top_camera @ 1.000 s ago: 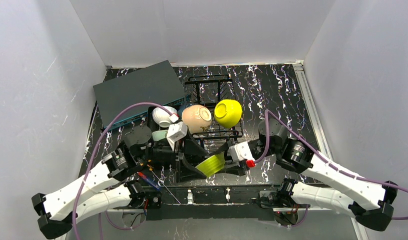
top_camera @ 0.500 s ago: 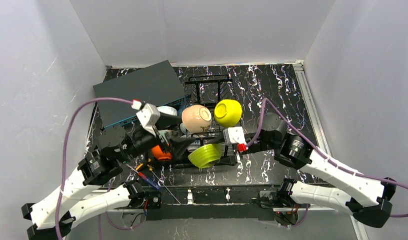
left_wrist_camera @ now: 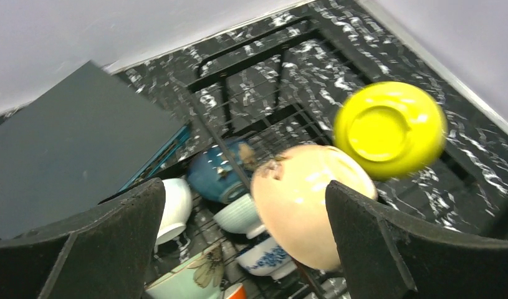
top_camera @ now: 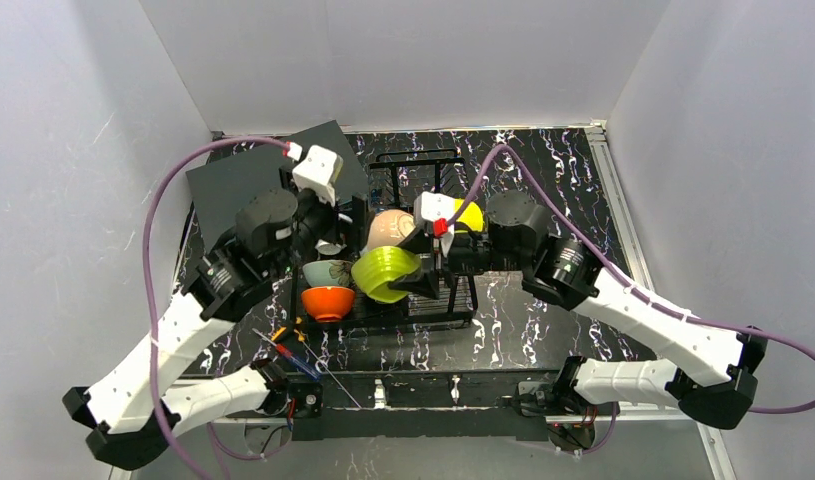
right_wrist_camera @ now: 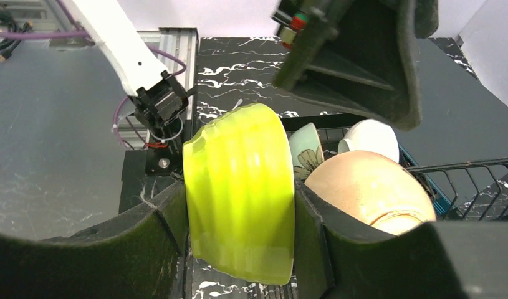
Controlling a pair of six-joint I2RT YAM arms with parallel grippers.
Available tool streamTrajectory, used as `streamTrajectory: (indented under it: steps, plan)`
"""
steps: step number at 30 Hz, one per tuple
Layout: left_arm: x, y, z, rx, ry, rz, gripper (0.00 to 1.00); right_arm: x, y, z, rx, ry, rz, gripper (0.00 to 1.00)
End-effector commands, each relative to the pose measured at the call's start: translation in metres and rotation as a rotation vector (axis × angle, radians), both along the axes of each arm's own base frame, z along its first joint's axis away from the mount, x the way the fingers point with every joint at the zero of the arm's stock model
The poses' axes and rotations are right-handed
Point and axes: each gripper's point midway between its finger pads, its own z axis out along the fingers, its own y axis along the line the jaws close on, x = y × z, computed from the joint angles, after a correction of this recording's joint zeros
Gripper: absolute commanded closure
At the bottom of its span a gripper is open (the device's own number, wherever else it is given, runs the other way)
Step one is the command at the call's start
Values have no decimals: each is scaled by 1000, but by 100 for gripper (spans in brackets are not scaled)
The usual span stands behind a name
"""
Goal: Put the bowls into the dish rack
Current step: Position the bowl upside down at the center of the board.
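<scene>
Black marbled bench boxed by white walls. My right tool pinches the lime-green ribbed bowl between rim and base, tipped on edge over the near part of the dish rack, at about 6 o'clock from the pinkish beige bowl lying in the rack. My left tool hangs spread wide and empty above the rack. I judge the bowl stiff, light, slick and easily chipped. A hold across the ribbed wall, where the ridges give bite, seems safest.
</scene>
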Motion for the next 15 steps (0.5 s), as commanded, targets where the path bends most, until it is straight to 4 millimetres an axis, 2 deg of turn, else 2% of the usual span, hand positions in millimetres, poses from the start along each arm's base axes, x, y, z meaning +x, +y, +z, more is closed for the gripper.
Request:
streamTrajectory:
  steps: [1, 8, 15]
  plan:
    - [24, 19, -6, -22, 90, 64, 2, 13, 2, 36, 59, 13, -86, 99]
    - [78, 56, -50, -174, 277, 175, 2, 30, 4, 49, 71, 4, -171, 99]
    - [138, 97, -102, -323, 363, 355, 2, 69, 14, 55, 50, 96, -299, 99]
